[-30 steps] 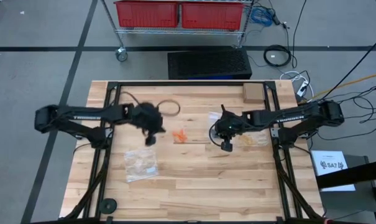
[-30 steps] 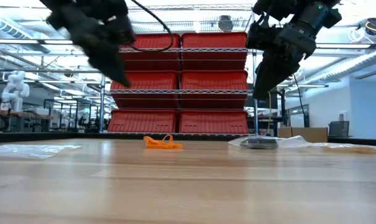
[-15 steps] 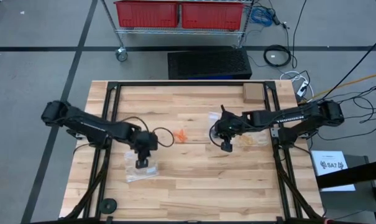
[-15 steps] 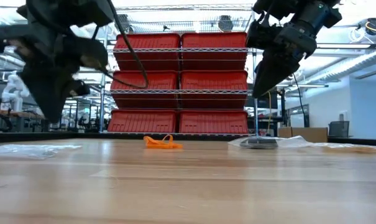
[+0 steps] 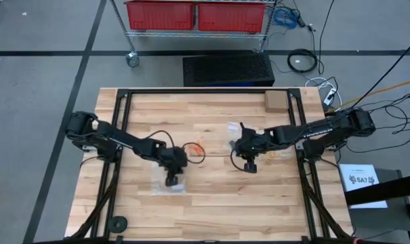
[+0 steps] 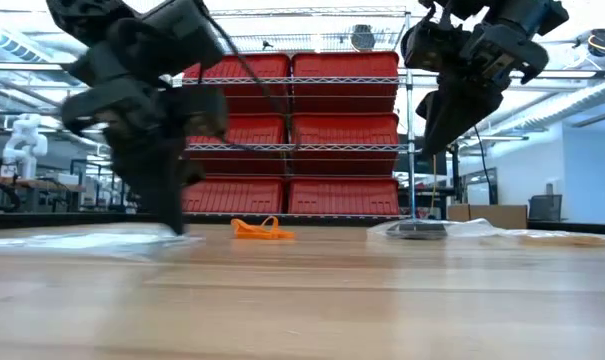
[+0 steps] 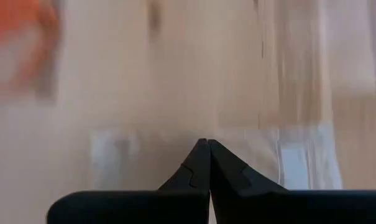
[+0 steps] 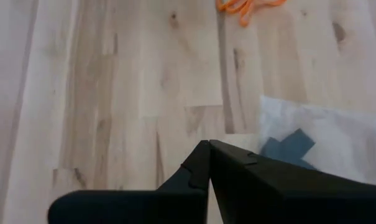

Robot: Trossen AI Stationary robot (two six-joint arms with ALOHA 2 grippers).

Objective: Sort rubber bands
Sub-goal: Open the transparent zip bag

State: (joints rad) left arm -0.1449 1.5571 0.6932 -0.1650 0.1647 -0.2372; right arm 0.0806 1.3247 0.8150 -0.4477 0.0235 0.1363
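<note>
The wooden surface carries a clear bag at about seven o'clock, with the left claw pinched shut and empty right above it. The right claw, also shut and empty, hangs near three o'clock. The orange rubber bands lie centrally. Best to open the fingers before descending, then pinch one loop.

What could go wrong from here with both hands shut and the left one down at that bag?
The left hand, shut, is down over the clear bag; it may drag or crumple the bag instead of opening it. The orange rubber bands lie loose nearby, so a sweep could scatter them. The right hand, shut, hangs above the table beside another clear bag and could snag it.
</note>
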